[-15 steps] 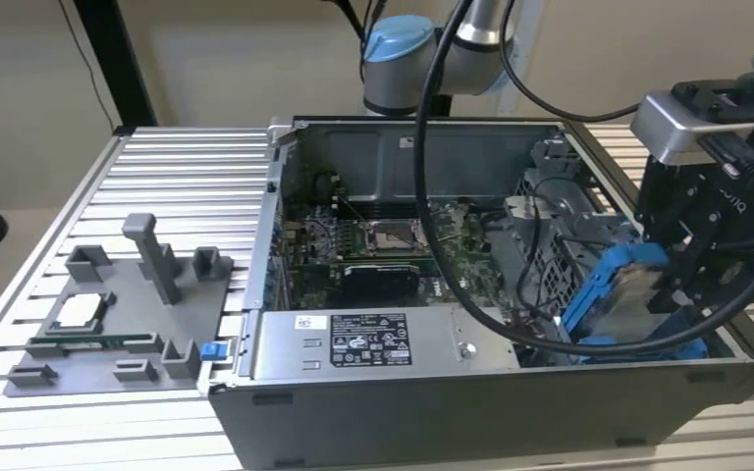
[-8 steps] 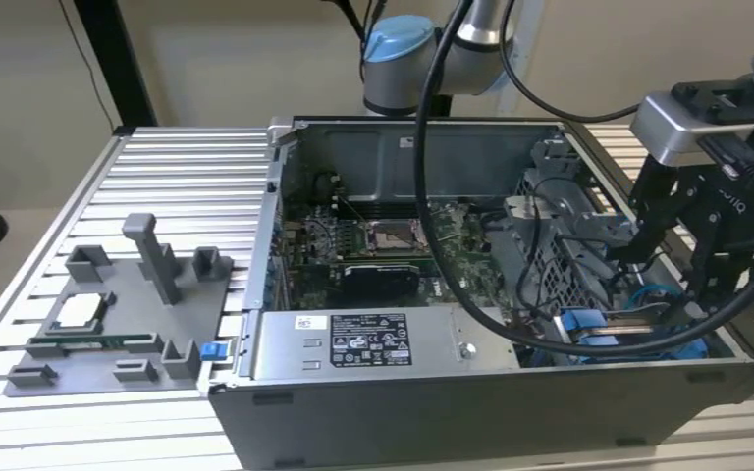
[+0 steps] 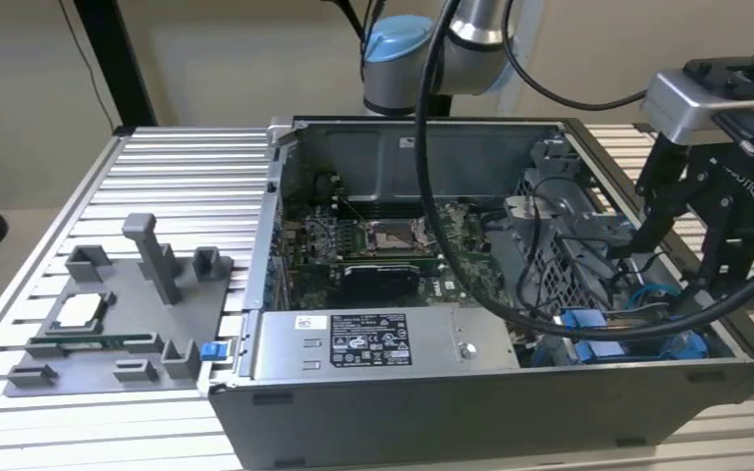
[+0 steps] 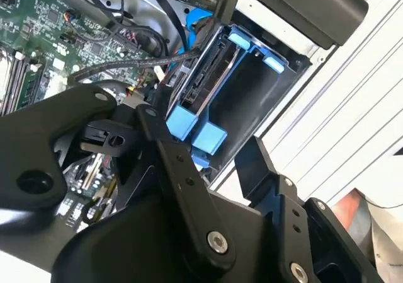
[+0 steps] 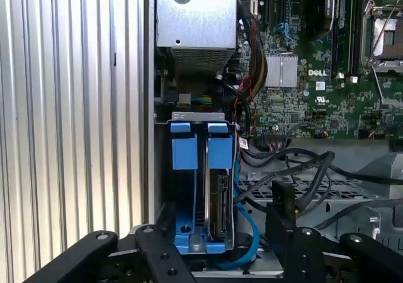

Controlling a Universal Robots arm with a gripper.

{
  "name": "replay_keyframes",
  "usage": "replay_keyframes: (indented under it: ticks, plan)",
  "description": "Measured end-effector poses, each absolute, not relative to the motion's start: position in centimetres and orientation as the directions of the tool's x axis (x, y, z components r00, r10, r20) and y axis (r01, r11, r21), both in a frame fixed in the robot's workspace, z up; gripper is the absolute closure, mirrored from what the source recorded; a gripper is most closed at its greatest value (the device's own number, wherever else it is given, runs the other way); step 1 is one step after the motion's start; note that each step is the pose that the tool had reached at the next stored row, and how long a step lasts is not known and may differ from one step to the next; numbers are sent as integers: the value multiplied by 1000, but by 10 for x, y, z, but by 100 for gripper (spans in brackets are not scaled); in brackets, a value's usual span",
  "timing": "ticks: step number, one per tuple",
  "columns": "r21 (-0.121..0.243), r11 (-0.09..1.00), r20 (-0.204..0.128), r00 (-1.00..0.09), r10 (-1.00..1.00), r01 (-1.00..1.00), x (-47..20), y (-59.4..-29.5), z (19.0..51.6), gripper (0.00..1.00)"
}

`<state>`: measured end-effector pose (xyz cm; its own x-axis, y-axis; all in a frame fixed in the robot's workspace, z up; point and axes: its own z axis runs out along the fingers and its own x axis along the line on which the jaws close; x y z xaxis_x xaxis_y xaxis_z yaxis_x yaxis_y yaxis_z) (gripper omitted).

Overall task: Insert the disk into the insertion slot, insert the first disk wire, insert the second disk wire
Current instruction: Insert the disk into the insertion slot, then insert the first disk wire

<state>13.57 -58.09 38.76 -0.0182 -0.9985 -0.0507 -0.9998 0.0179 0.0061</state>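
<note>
Seated disk [image 5: 221, 198] in insertion slot [image 5: 182, 150]; pincer [image 5: 221, 220] wide.
Its fingers [image 5: 283, 213] straddle the slot, holding nothing. The disk stands on edge in the compartment nearer the motherboard [image 5: 315, 87], at a corner of the computer case [image 3: 482, 412].

The disk [image 5: 220, 201] shows a dark edge in a bright blue frame; the slot [image 5: 195, 115] around it is grey metal with blue tabs. A blue cable [image 5: 249, 232] lies beside black cables [image 5: 296, 169]. The circuit board [image 5: 302, 100] is green. In the exterior view the grey box [image 3: 350, 343] bears a white label with black print, and at nine o'clock from the dark grey case [image 3: 482, 412] the table [image 3: 181, 167] is silver and ribbed.
</note>
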Motion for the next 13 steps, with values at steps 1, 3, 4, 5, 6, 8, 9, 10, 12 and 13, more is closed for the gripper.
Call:
replay_keyframes:
  ticks: [1, 3, 4, 5, 6, 8, 9, 10, 12, 13]
  plan:
    - [6, 18, -51, -18, -999, -1000, 136, -581, 390, 0]
    - [6, 18, -51, -18, -999, -1000, 136, -581, 393, 0]
    - [6, 18, -51, -18, -999, -1000, 135, -580, 393, 0]
    - [6, 18, -51, -18, -999, -1000, 135, -578, 393, 0]
    - [6, 18, -51, -18, -999, -1000, 135, -577, 393, 0]
    - [5, 18, -51, -18, -999, -1000, 133, -573, 393, 0]
    - [5, 18, -51, -19, -999, -1000, 132, -571, 393, 0]
    - [5, 18, -50, -18, -999, -1000, 133, -571, 393, 0]
    - [5, 18, -50, -19, -999, -1000, 133, -571, 393, 0]
    - [5, 18, -50, -19, -999, -1000, 133, -571, 393, 0]
